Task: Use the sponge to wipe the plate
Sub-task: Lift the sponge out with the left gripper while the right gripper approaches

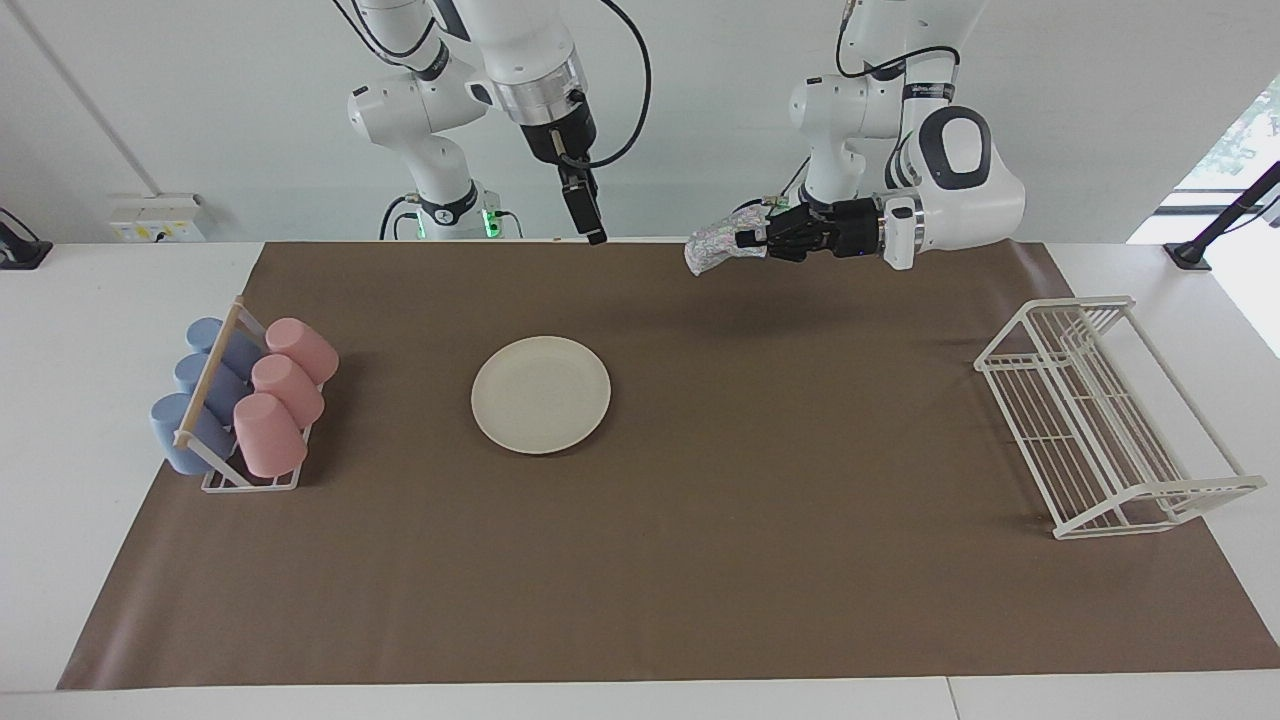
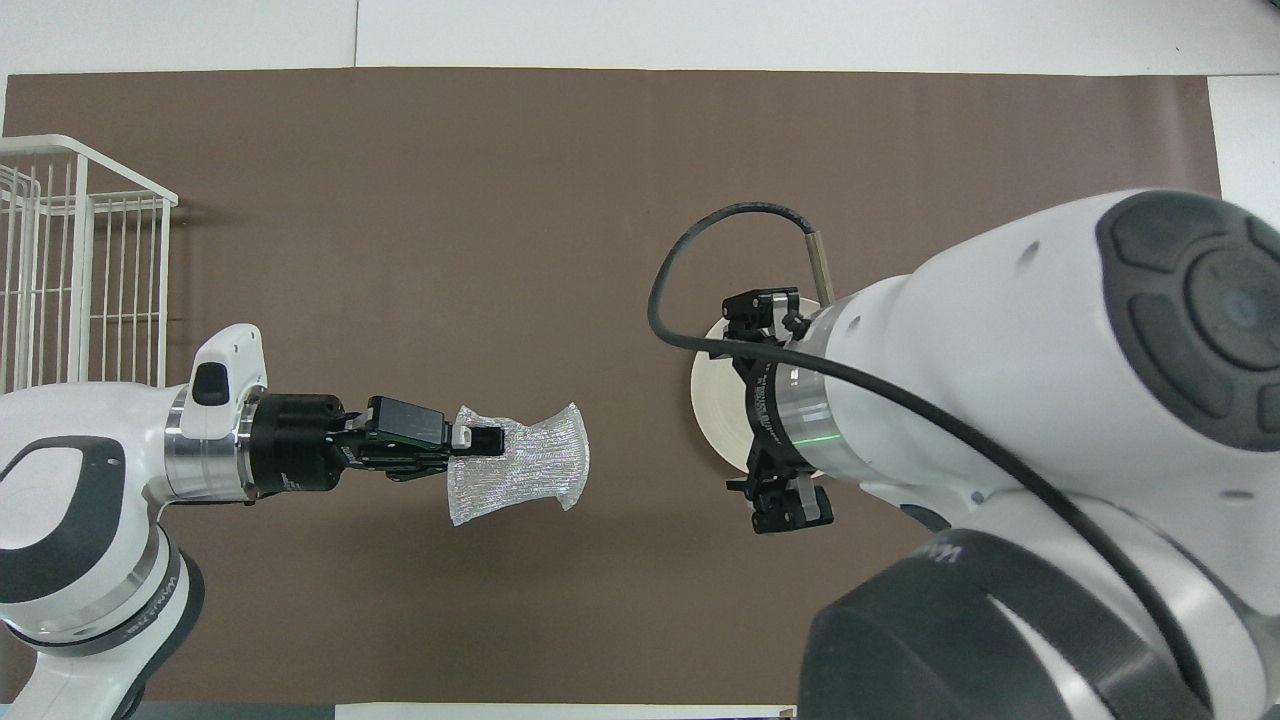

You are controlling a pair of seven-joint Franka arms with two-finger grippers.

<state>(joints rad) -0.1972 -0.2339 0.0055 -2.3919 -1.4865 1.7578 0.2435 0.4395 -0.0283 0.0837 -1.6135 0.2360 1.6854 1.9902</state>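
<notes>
Overhead view shows the left gripper [image 2: 478,440] pinching the sponge [image 2: 520,478] by one edge, so its mesh hangs free for wiping. On the mat, the plate [image 1: 541,394] lies bare. Above, the right gripper [image 1: 594,236] hovers, fingers spread, empty.

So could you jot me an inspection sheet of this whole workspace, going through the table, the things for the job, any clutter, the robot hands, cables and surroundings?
Surface: white table under a brown mat, which looks flat and unstained.
Job's things: plate lies bare on the mat; sponge is held up in the air over the mat, not at the plate.
Clutter: pink and blue cups on their sides in a small rack at the right arm's end; empty white wire rack at the left arm's end.
Grippers: left gripper shut on the sponge; right gripper open, empty, raised, pointing down.
Cables: black cable looped at the right arm's wrist.
Surroundings: white wall, wall socket box.
</notes>
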